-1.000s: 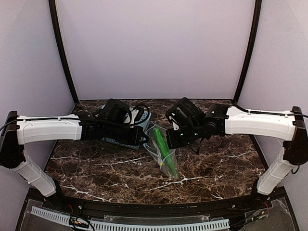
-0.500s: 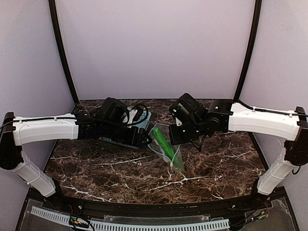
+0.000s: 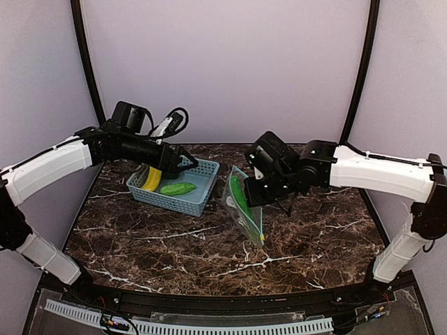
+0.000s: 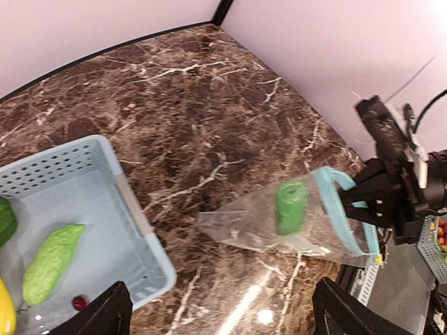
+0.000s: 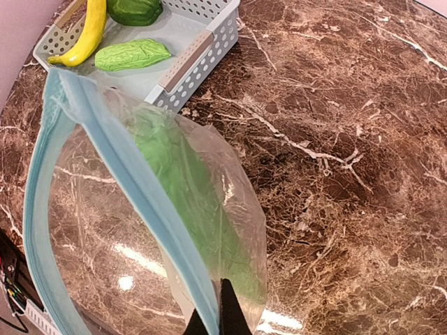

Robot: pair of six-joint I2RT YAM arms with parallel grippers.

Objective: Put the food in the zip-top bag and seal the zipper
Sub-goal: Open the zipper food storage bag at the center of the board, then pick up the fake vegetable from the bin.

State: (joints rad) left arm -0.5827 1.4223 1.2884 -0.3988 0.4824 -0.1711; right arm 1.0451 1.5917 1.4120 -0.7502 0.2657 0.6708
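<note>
Since a second ago the left arm has drawn back from the bag and risen over the basket, its left pincer (image 3: 183,164) going from closed to spread wide, and the bag stands more upright.

The right pincer (image 5: 220,312) is pressed together on the rim of the clear crinkly zip-top bag (image 3: 244,209), which stands tilted on the dark marble table (image 3: 140,244), just right of the light-blue slotted plastic basket (image 3: 171,199). The bag's light-blue zipper strip (image 5: 140,188) gapes unsealed. One long green cucumber-like piece (image 4: 290,207) sits inside the bag. In the basket lie the yellow banana (image 5: 87,35), the second green cucumber-like piece (image 4: 52,262) and the dark green bell pepper (image 5: 133,10). The left pincer holds nothing.
</note>
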